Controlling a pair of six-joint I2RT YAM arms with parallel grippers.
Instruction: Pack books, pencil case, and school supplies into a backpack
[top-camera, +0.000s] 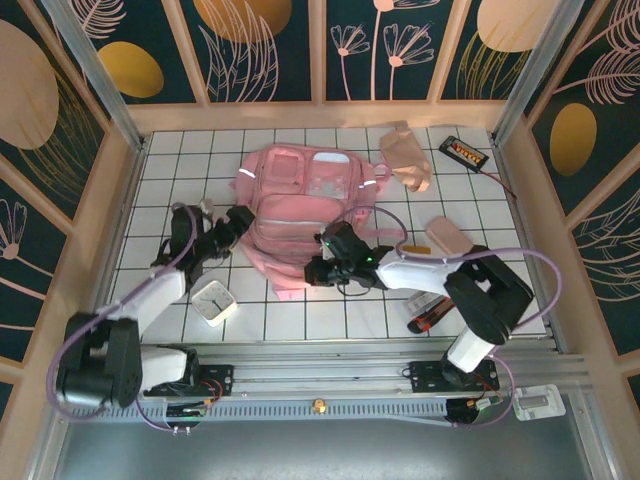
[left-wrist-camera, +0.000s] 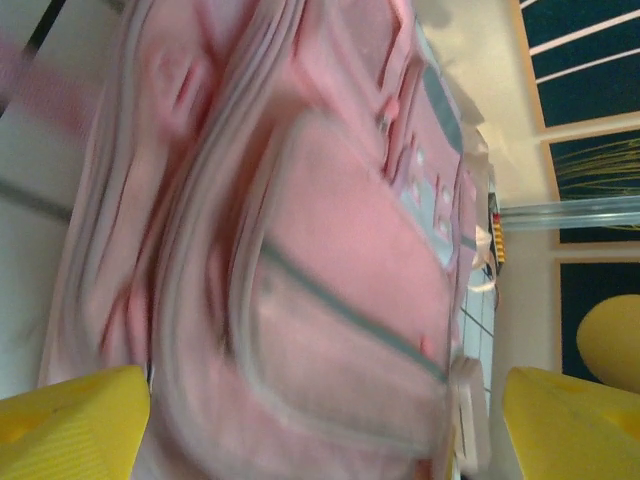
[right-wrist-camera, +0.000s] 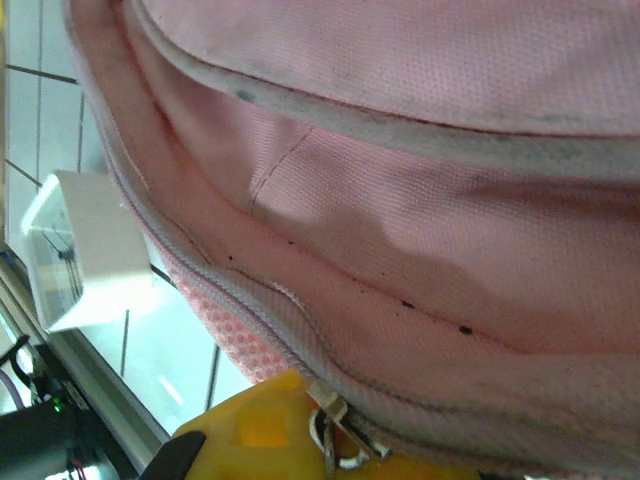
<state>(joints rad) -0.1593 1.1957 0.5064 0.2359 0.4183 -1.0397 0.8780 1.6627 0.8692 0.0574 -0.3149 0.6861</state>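
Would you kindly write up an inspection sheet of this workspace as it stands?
Surface: white tiled table with dark grid lines.
Job's things: pink backpack lies flat mid-table; beige pouch lies beyond it near the far edge.
Clutter: white clock, black device, pinkish oblong item, red-and-black item.
Hands: left hand open at the backpack's left side; right hand shut on what looks like a zipper pull.
Cables: purple cables loop along both arms; thin lead runs from the device.
Surroundings: wood-framed walls with dark leaf-patterned panels.
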